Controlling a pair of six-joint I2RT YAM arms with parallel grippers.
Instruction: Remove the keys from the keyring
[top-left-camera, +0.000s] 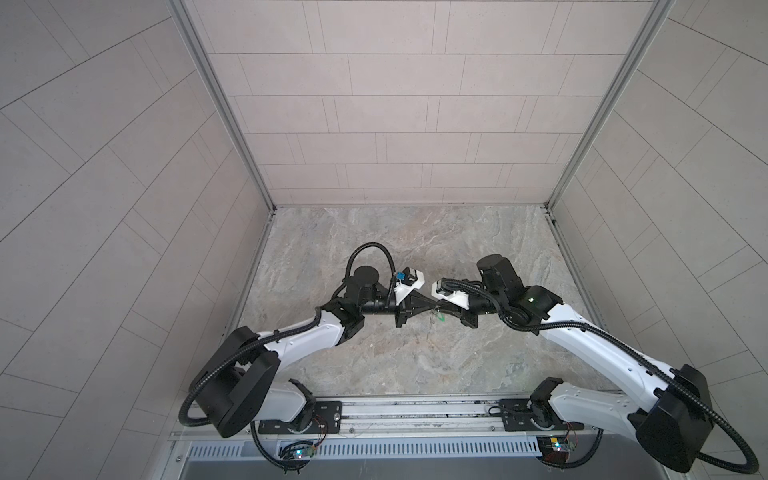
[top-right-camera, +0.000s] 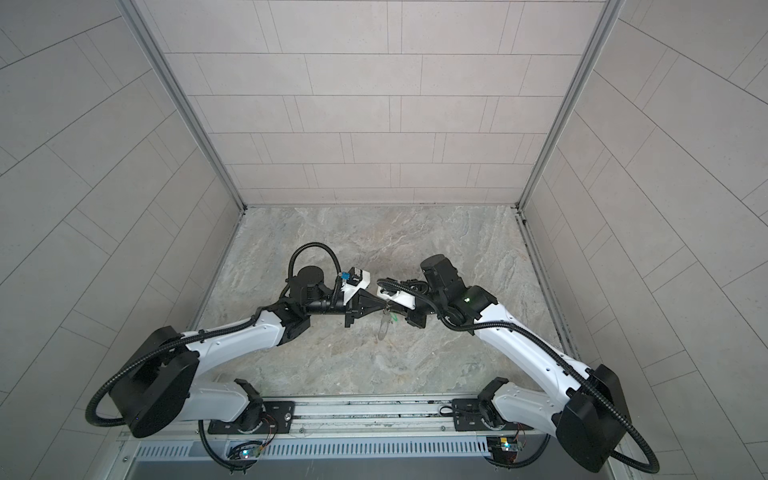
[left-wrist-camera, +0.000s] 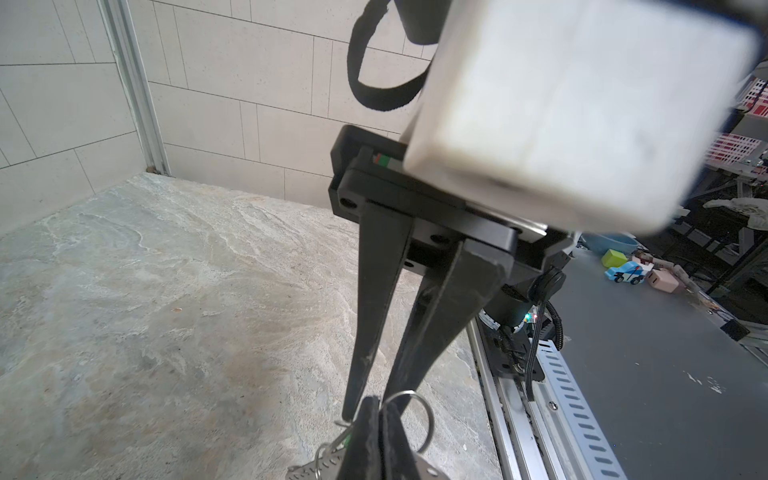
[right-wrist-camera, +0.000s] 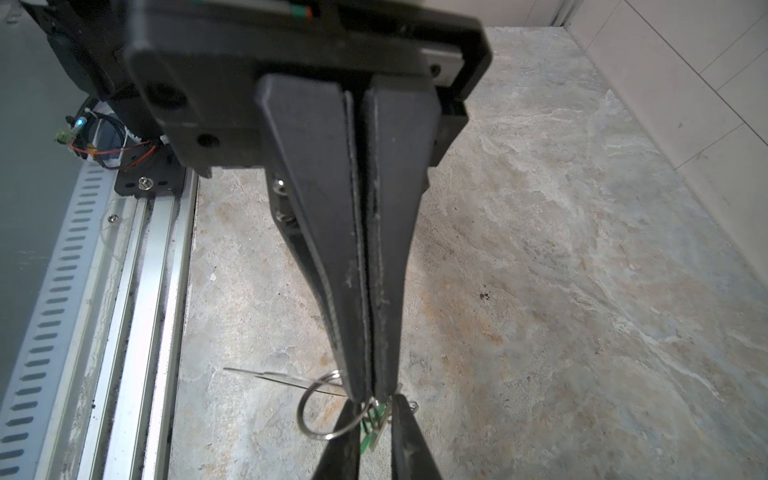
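Note:
Both grippers meet tip to tip above the middle of the marble table (top-left-camera: 415, 249). My left gripper (left-wrist-camera: 380, 405) is shut on the keyring (left-wrist-camera: 307, 471), a grey perforated plate hanging from its pads, pale in a top view (top-right-camera: 382, 328). A large wire ring (right-wrist-camera: 307, 411) and small loops stick out beside the tips. The key (right-wrist-camera: 368, 436), a thin bright green piece, hangs from the loops and shows green in both top views (top-left-camera: 441, 319) (top-right-camera: 395, 319). My right gripper (right-wrist-camera: 376, 403) stands narrowly open, one finger on either side of the key with slim gaps.
An aluminium rail (top-left-camera: 415, 411) with both arm bases runs along the table's front edge. Tiled walls close the back and both sides. The right wrist camera's white housing (left-wrist-camera: 582, 104) hangs close in front of the left wrist camera. Toys (left-wrist-camera: 623, 274) lie on a grey bench outside.

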